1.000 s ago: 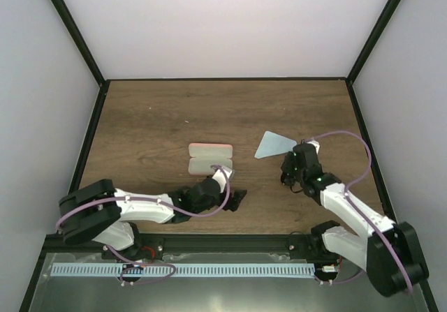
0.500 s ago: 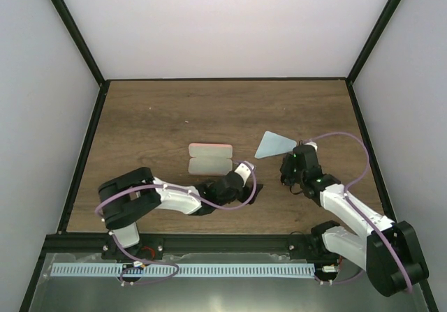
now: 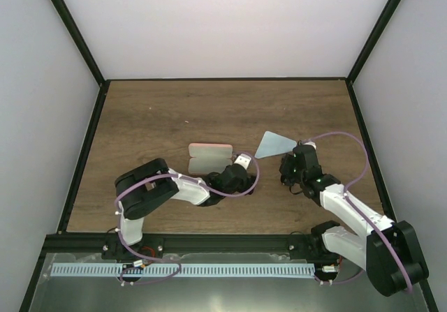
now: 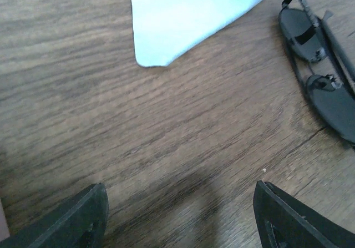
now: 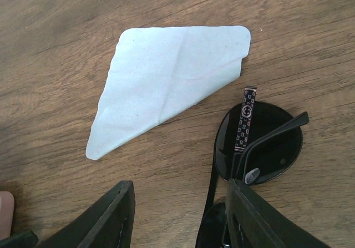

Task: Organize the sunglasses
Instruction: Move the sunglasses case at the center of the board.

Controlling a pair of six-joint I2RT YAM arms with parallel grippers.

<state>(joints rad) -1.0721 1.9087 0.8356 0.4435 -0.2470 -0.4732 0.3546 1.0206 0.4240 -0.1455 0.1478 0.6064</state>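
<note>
The sunglasses point(image 5: 259, 142) are a black pair with dark lenses, lying folded on the wood with a patterned temple arm across one lens. My right gripper point(image 5: 180, 220) hovers open over them: its right finger point(image 5: 266, 220) covers part of the frame and its left finger point(image 5: 111, 220) stands over bare wood. The left wrist view has the sunglasses point(image 4: 321, 70) at its right edge. My left gripper point(image 4: 180, 214) is open over bare wood, with nothing between its fingers. In the top view the left gripper point(image 3: 243, 181) sits just right of the pink case point(image 3: 209, 157), and the right gripper point(image 3: 292, 171) hides most of the sunglasses.
A light blue cloth point(image 3: 274, 144), folded into a triangle, lies just beyond the sunglasses, between the two grippers; it also shows as the cloth point(image 5: 166, 81) and the cloth point(image 4: 188, 15). The pink case lies open, left of centre. Black frame rails edge the table.
My left arm has swung right and forward, from below the pink case to its right side, and its jaws have narrowed a little. The right arm has stayed almost still.
</note>
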